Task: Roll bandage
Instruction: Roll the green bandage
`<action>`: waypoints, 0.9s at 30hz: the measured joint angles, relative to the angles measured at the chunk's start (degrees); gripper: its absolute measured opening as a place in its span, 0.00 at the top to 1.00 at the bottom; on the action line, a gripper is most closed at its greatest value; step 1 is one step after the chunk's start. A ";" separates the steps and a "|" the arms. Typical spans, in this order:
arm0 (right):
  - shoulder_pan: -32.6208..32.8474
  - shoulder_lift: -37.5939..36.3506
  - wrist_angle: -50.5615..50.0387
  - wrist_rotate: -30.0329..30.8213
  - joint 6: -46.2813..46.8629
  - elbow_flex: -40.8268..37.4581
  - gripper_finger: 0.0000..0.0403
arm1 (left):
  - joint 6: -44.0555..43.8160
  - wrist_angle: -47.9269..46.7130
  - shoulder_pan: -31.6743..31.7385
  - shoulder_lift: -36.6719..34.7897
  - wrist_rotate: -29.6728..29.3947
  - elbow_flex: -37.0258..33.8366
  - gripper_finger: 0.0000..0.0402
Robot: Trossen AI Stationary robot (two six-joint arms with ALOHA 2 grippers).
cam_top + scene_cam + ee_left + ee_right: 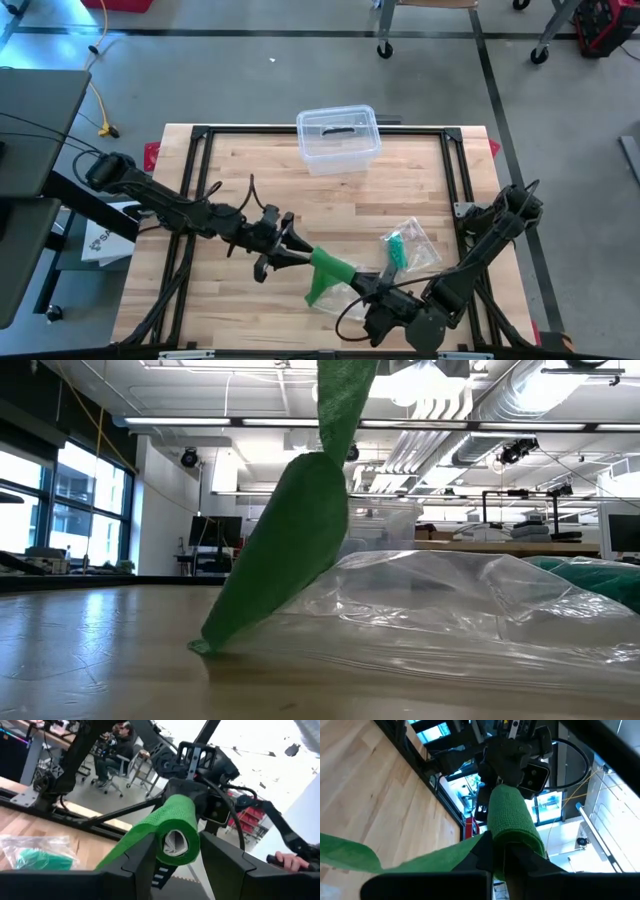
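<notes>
The left gripper [290,243] clasps the green woven bandage roll [176,827] between its fingers, the roll's long axis pointing straight on toward the right arm. From the roll a loose green tail [325,280] drops to the pale wooden table [240,190], its tip touching the boards. The right gripper [372,290], nearest that strip, is clenched on the bandage just beyond the roll. A clear plastic bag [410,248] lies beside it, a clear lidded tub [338,137] well apart. A workshop with desks lies behind.
</notes>
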 joint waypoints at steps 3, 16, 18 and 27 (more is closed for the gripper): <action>-0.24 -0.02 -0.29 0.09 0.53 0.02 0.97 | -0.09 2.24 0.28 0.34 0.26 -0.04 0.63; -1.32 -0.04 -0.91 -4.14 4.72 0.00 0.97 | -1.57 4.47 0.59 4.19 2.32 -0.07 0.63; -1.77 -0.04 -2.15 -5.37 6.29 0.00 0.97 | -1.03 6.04 0.60 4.91 3.76 -0.09 0.63; -2.17 -0.06 -2.88 -5.15 14.02 0.00 0.97 | 2.19 6.65 0.71 4.60 5.62 -0.09 0.80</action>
